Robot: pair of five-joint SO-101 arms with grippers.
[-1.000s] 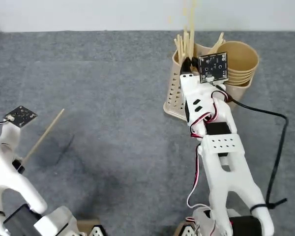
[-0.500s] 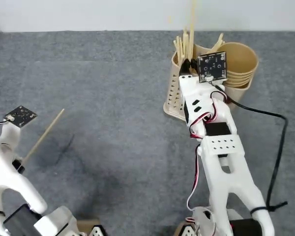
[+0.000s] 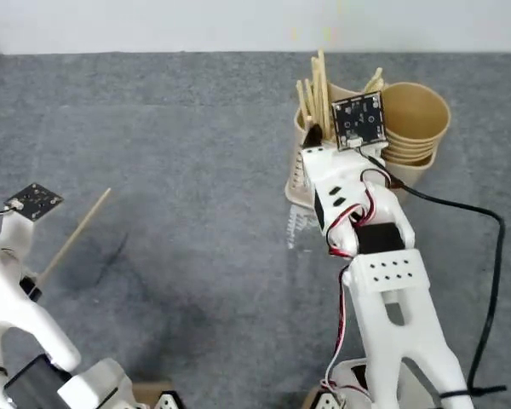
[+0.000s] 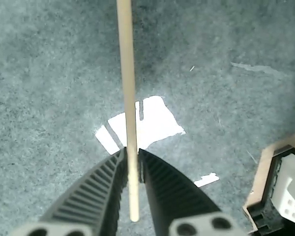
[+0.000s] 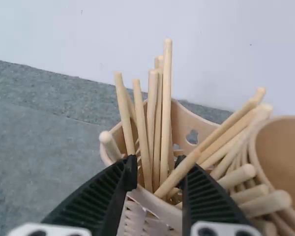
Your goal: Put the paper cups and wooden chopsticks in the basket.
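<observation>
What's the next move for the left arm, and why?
Probably swing the left gripper toward the basket. It is shut on one chopstick over the grey mat, far across from the basket, where the paper cups and other chopsticks already stand. The right gripper sits open at the basket.

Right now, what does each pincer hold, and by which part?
Left pincer: a wooden chopstick, near one end. Right pincer: nothing, open at the basket.

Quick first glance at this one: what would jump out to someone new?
The basket at the table's far right, bristling with upright wooden chopsticks beside a stack of paper cups, with the right gripper open just over it. Next, at the near left, the left gripper shut on a single chopstick.
</observation>
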